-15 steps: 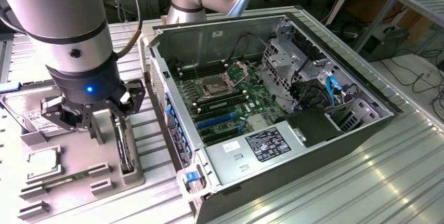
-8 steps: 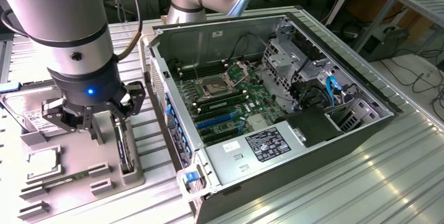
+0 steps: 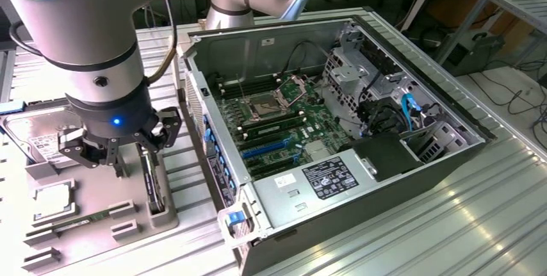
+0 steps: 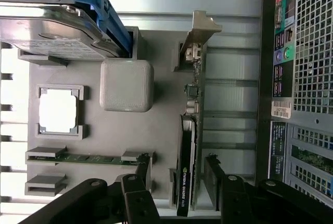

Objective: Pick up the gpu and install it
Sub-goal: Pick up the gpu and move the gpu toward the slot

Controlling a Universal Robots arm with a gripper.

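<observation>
— Fingers (image 4: 136, 187): state?
— Mine, mostly spread, empty; gpu (image 4: 187, 141) on edge in the tray (image 4: 158, 128), exterior view's left of the case (image 3: 367, 221); directly beneath me, long axis crossing my closing line.

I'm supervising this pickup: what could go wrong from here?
The open tool straddles the gpu off-centre, so closing might tilt it in the tray. One finger stands close to the memory stick and its holder, and could clip them going down.
</observation>
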